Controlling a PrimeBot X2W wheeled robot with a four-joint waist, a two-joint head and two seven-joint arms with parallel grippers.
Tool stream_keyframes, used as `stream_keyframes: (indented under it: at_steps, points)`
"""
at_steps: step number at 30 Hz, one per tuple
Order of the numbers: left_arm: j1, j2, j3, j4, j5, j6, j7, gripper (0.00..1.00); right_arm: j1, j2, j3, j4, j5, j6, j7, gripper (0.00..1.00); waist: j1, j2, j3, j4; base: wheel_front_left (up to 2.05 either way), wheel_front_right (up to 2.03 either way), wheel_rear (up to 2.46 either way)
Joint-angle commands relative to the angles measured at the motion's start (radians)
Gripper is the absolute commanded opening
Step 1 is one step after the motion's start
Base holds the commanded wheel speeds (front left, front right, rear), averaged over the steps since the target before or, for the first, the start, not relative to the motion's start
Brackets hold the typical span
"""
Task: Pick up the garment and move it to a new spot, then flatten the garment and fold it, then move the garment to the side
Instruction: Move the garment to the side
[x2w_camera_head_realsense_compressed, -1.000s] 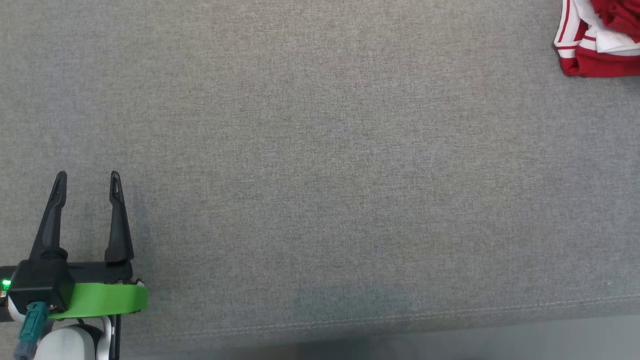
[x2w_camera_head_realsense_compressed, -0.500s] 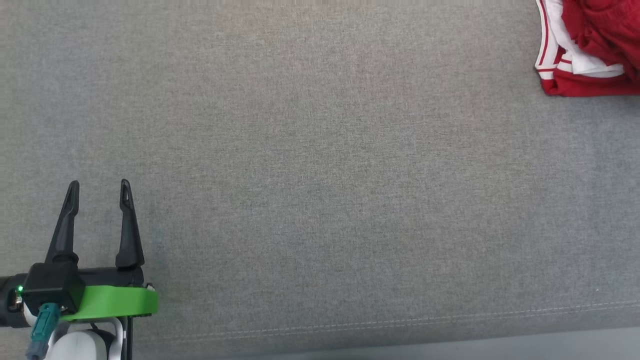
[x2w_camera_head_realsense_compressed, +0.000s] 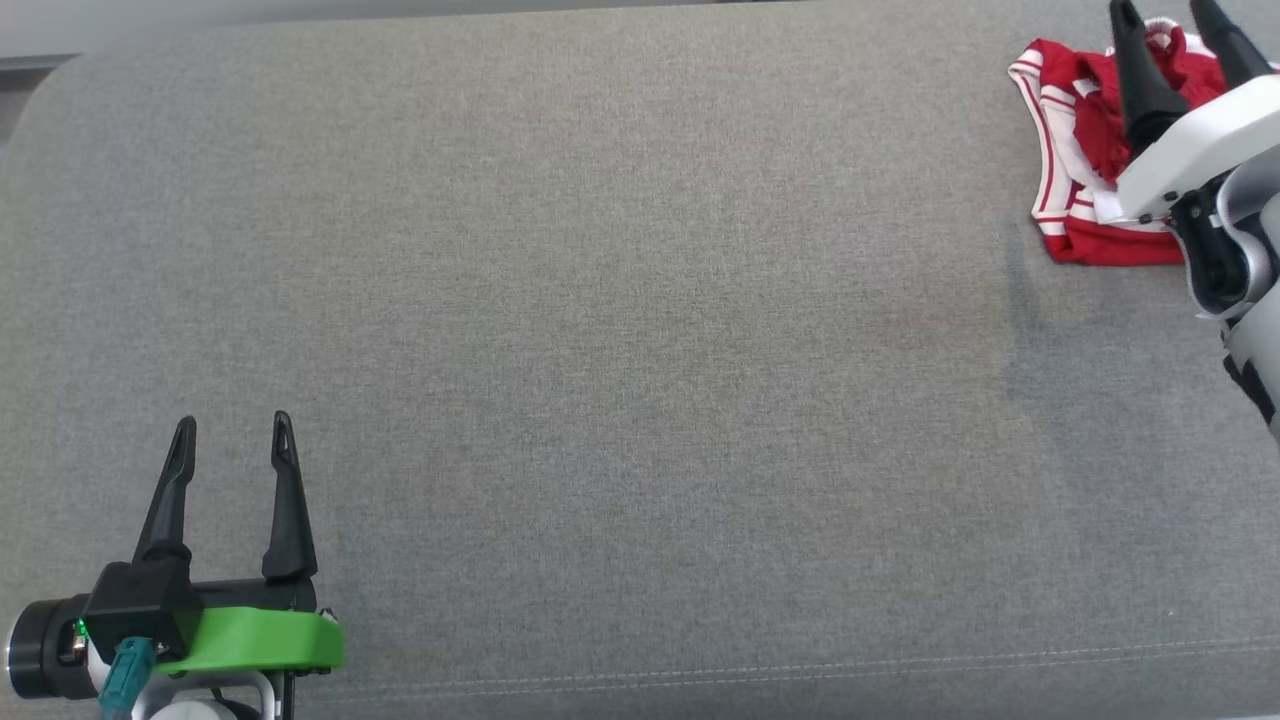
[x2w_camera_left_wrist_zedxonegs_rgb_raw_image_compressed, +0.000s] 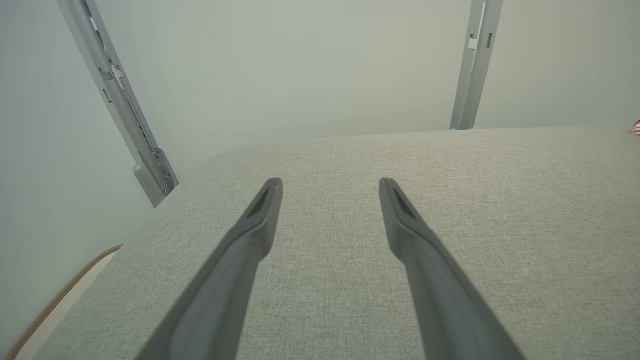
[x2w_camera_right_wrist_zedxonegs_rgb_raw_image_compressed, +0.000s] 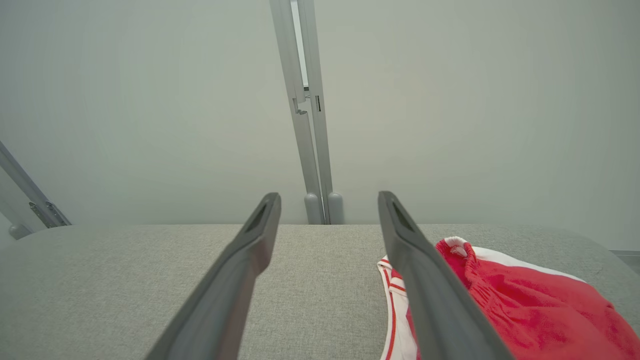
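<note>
The right gripper (x2w_camera_head_realsense_compressed: 1160, 8) is up at about one o'clock in the head view. Its two dark fingers are spread as wide as they look able to go, and nothing is between them. In its own wrist view the right gripper (x2w_camera_right_wrist_zedxonegs_rgb_raw_image_compressed: 328, 197) points out over the far edge of the table, and one finger crosses in front of the near edge of the garment (x2w_camera_right_wrist_zedxonegs_rgb_raw_image_compressed: 500, 295). The cloth sits off toward four o'clock there rather than in the gap. I can't tell whether the fingertips are clear of the fabric or brushing it.

The garment (x2w_camera_head_realsense_compressed: 1085, 140) is a bunched heap of red with white striped trim. It lies at the far right corner of the grey cloth-covered table (x2w_camera_head_realsense_compressed: 640, 350), around two o'clock. The left gripper (x2w_camera_head_realsense_compressed: 234, 420) hangs low at seven o'clock, well apart from the garment, and it is just as wide open and empty. Its wrist view shows the left gripper (x2w_camera_left_wrist_zedxonegs_rgb_raw_image_compressed: 330, 182) above bare grey cloth.

To my eye this is the very first step, the reach for the pick-up, with no grasp made yet. The next move needs the right arm to shift a little toward three o'clock so the heap sits between the fingers. It can then come down, pinch a good fold of cloth, lift it and carry it toward nine o'clock into the open middle.
</note>
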Motion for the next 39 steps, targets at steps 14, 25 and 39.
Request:
stream_keyframes:
  at_steps: [14, 25, 39]
  points:
    - [0.05, -0.023, -0.002, 0.022, -0.005, -0.002, -0.003, 1.0, 0.372, 0.183, -0.323, -0.312, -0.293, 0.0, -0.005, 1.0, 0.0001, 0.0, -0.121, 0.005, 0.0, 0.0, 0.0]
    - [0.06, -0.034, -0.011, 0.05, -0.005, -0.009, -0.003, 1.0, 0.617, 0.368, -0.475, -0.494, -0.542, 0.0, -0.005, 1.0, 0.0001, 0.0, -0.152, 0.008, 0.0, 0.0, 0.0]
    - [0.104, -0.043, -0.013, 0.071, -0.009, -0.002, -0.003, 1.0, 0.859, 0.439, -0.557, -0.622, -0.722, 0.0, -0.005, 1.0, 0.0001, 0.0, -0.217, 0.015, 0.0, 0.0, 0.0]
